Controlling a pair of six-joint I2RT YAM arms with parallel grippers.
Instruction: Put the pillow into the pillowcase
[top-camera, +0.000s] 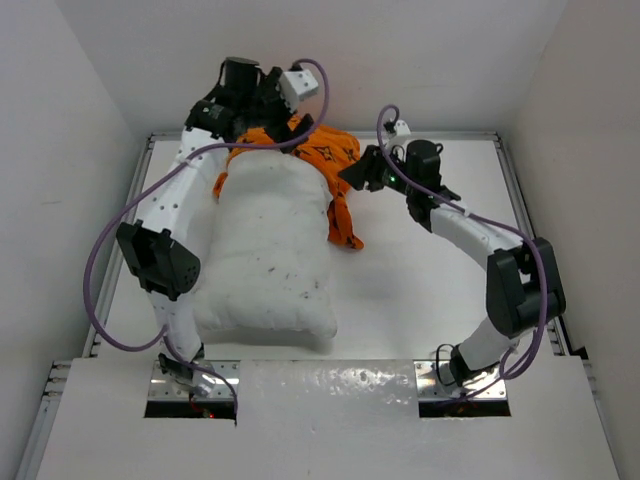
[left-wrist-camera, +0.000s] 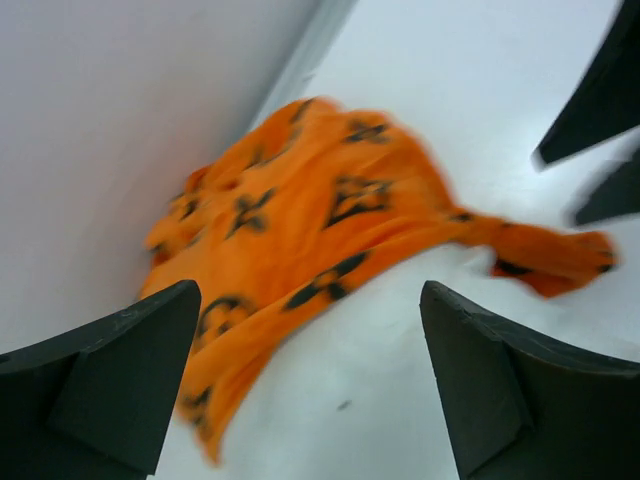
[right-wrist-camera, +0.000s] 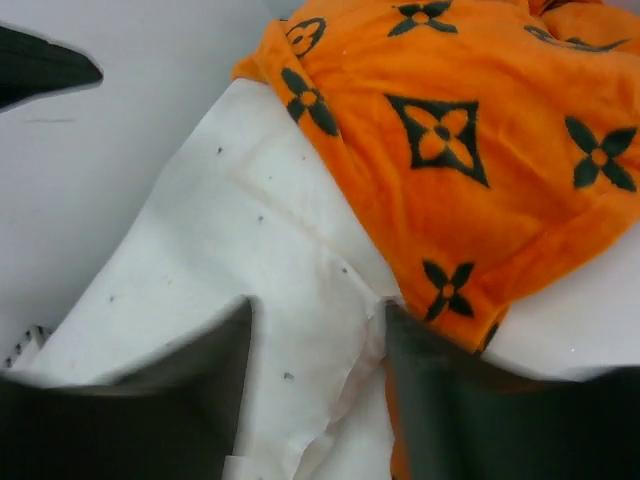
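The white pillow (top-camera: 265, 250) lies lengthwise on the table. The orange pillowcase (top-camera: 325, 160) with dark motifs is bunched over its far end and hangs down the right side. My left gripper (top-camera: 268, 120) is at the far end above the pillowcase's back edge. In the left wrist view it (left-wrist-camera: 310, 300) is open wide over the pillow (left-wrist-camera: 380, 380), with the pillowcase (left-wrist-camera: 300, 220) beyond. My right gripper (top-camera: 356, 172) is at the pillowcase's right side. In the right wrist view it (right-wrist-camera: 318, 310) is open and straddles the pillow's seamed edge (right-wrist-camera: 300, 300), beside the pillowcase (right-wrist-camera: 470, 140).
White walls close in the table (top-camera: 430, 270) at the back and both sides. A metal rail (top-camera: 455, 134) runs along the far edge. Purple cables (top-camera: 100, 270) loop off both arms. The right gripper's dark fingers (left-wrist-camera: 600, 100) show in the left wrist view.
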